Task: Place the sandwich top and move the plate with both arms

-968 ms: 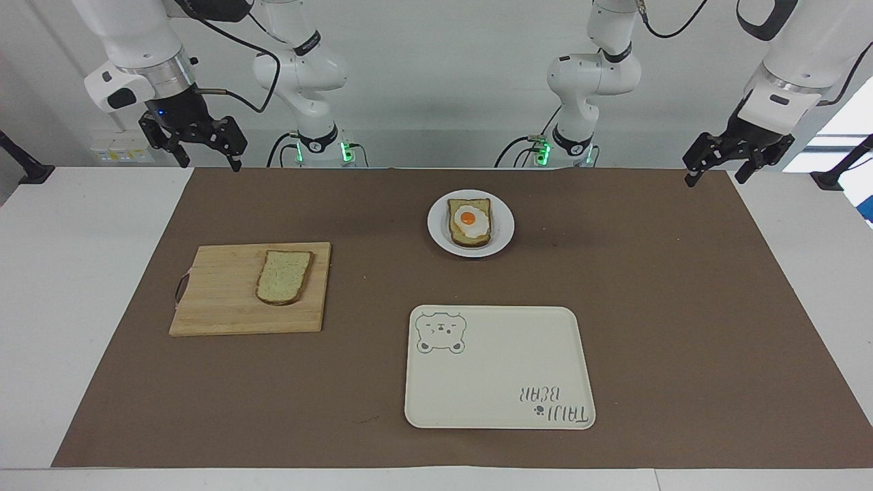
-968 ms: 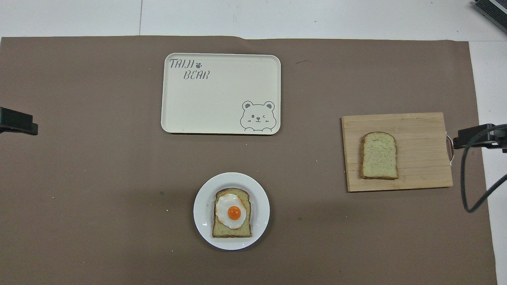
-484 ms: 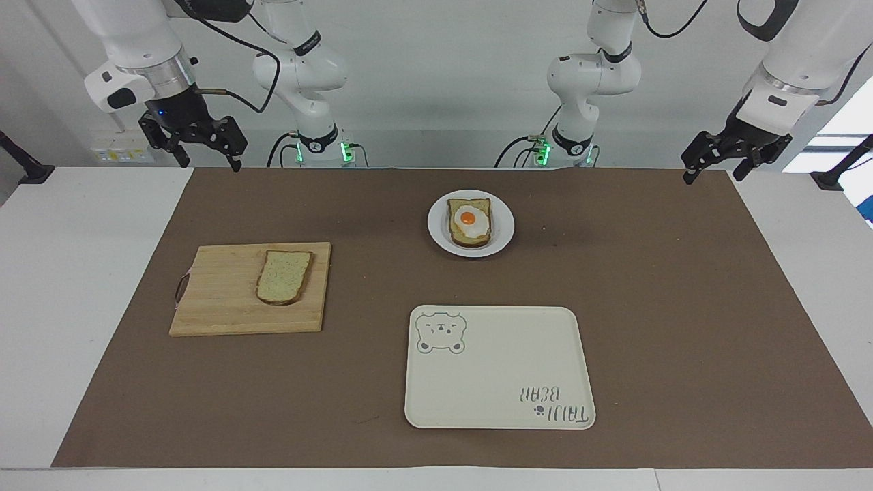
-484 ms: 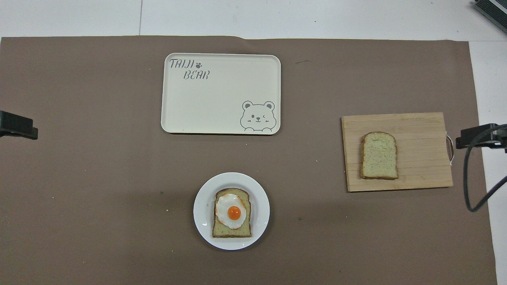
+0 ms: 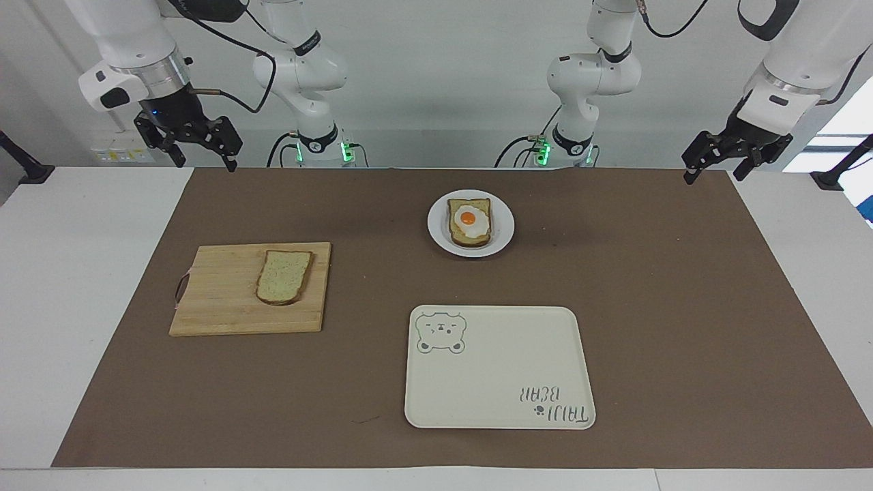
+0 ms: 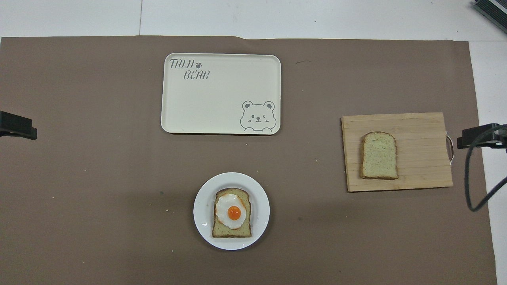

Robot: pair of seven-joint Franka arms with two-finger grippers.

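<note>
White tabletop [image 5: 41, 286] under a wide brown mat [image 5: 682, 307]. Plain pale wall [image 5: 443, 82] at the far edge. Bright window [image 5: 842, 116] at far right. Wall sockets [image 5: 112, 149] at far left. Even, soft lighting.

Sandwich top [image 5: 284, 276] on cutting board [image 5: 218, 300] toward right arm's end of worktop [image 5: 682, 307]; plate [image 5: 502, 232] with egg toast [image 5: 469, 221] nearer robots than tray [image 5: 498, 382].

A small round white plate [image 6: 202, 221] sits near the robots' edge of the brown mat [image 6: 99, 178], carrying a bread slice topped with a fried egg [image 6: 232, 212]. A plain speckled light-brown bread slice [image 6: 378, 155] lies on a rectangular wooden cutting board [image 6: 420, 154] toward the right arm's end. A rectangular cream tray with a bear drawing [image 6: 220, 94] lies farther from the robots than the plate.
</note>
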